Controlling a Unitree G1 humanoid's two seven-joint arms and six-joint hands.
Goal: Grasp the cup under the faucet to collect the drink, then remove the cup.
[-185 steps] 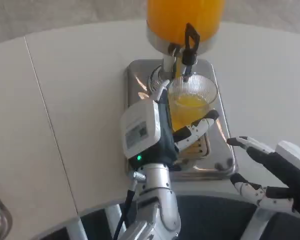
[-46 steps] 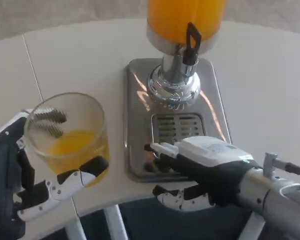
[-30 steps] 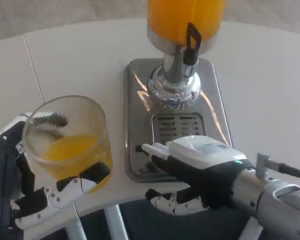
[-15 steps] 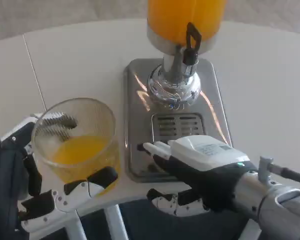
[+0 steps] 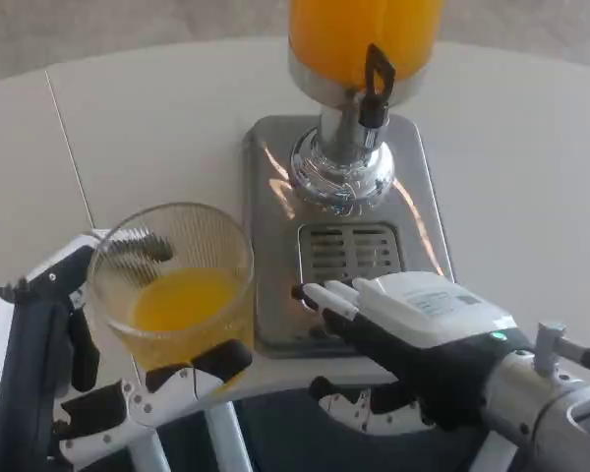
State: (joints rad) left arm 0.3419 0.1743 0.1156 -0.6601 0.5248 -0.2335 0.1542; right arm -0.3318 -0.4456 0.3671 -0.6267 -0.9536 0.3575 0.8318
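A clear ribbed glass cup [image 5: 177,285] partly filled with orange juice is held up by my left hand [image 5: 54,374] at the lower left, over the table's front edge and away from the dispenser. Black and white fingers [image 5: 192,369] wrap its near side. The drink dispenser [image 5: 359,44], full of orange juice, stands at the top centre with its black faucet lever [image 5: 376,84] above a steel drip tray [image 5: 349,251]. My right hand [image 5: 418,329] hovers over the front of the tray, fingers apart, holding nothing.
The white round table [image 5: 157,118] spreads left and right of the dispenser, with a seam [image 5: 69,143] on the left. The table's front edge runs just below the tray.
My left hand has carried the cup well to the left and up, away from the tray. My right hand has drifted left and slightly higher. Earlier, the cup stood under the faucet.
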